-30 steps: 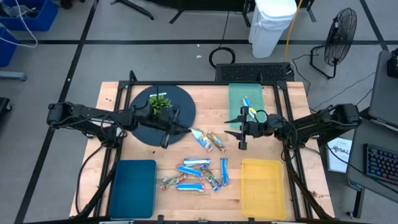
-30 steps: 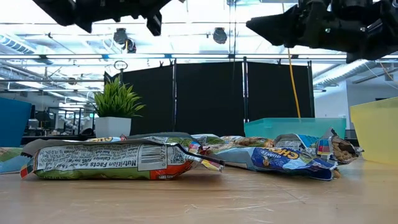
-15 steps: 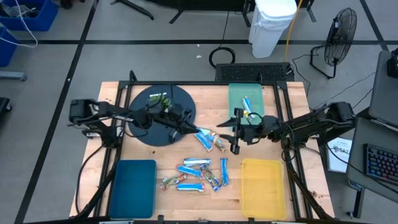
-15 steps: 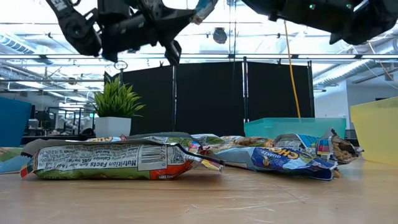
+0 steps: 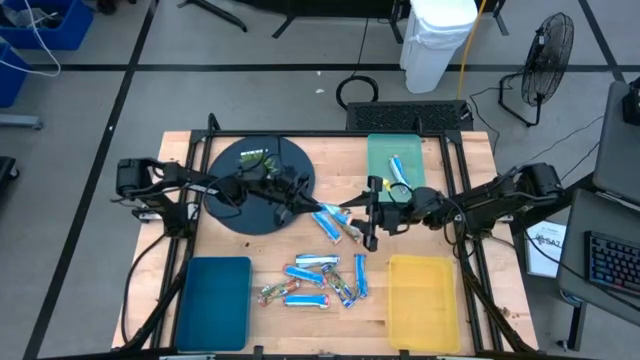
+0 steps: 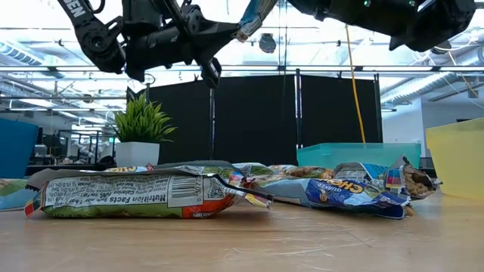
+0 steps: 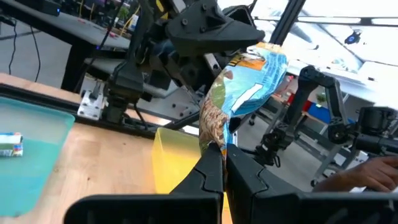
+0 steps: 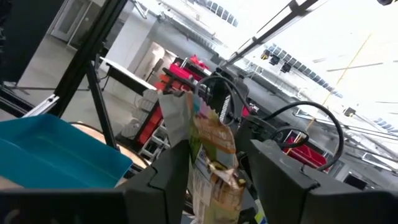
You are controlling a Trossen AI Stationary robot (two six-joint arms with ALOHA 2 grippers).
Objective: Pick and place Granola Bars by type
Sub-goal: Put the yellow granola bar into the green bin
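Blue-and-white granola bar (image 7: 245, 93) hangs mid-air above the bench (image 5: 480, 310), left gripper (image 7: 222, 163) jaws pinching one end, right gripper (image 8: 211, 163) jaws spread around the other end, apparently for a handover toward its tray.

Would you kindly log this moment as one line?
left claw: shut on granola bar, held aloft | right claw: open around bar's other end | handover midair | loose bars on table
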